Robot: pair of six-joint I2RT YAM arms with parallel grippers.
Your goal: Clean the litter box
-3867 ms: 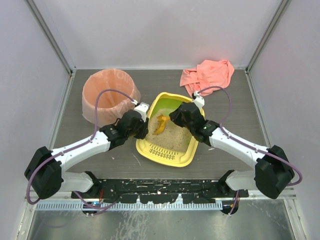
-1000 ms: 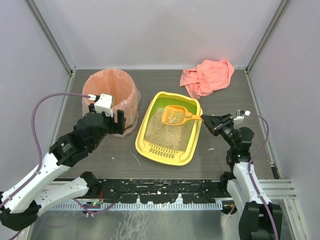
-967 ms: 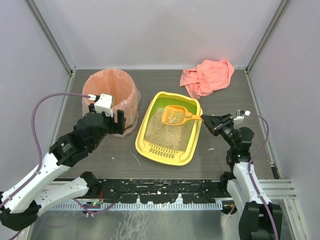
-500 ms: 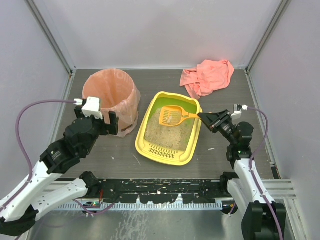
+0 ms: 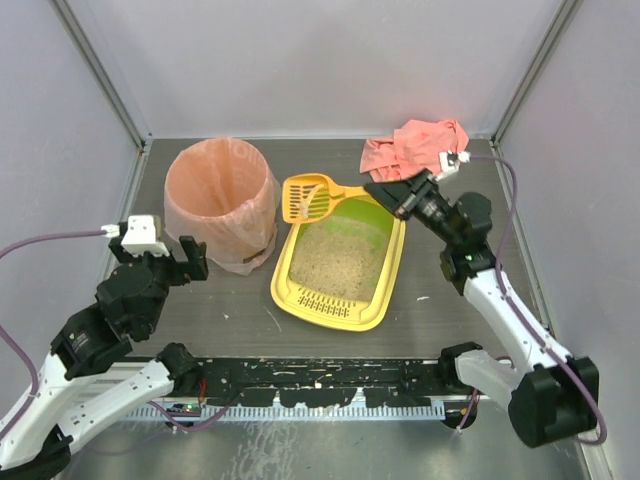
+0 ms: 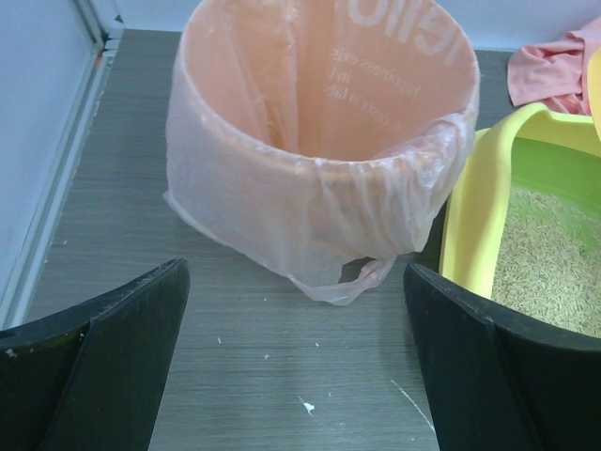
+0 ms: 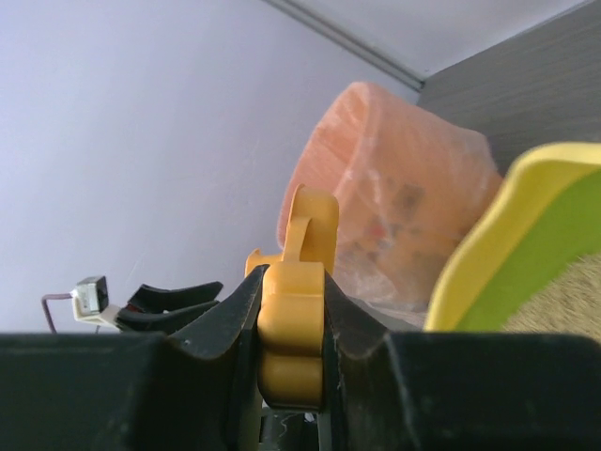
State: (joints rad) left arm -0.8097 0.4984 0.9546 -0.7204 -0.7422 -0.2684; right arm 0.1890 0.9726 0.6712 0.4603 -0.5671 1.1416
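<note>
Bin bag point(image 6: 282, 197) print reversed, unreadable. Left gripper point(image 6: 293, 272) wide open, empty; right gripper point(image 7: 291, 310) clamped on scoop point(image 5: 310, 197) handle.

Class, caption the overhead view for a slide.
Right gripper holds orange scoop over the far end of the litter box, beside the pink bin; left gripper open.

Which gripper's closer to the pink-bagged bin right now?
Left. The left gripper faces the bin from just near-left of it, open; the right gripper holds the scoop farther off to its right.

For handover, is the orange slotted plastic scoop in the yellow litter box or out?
Out: right gripper holds scoop aloft by litter box's far corner.
</note>
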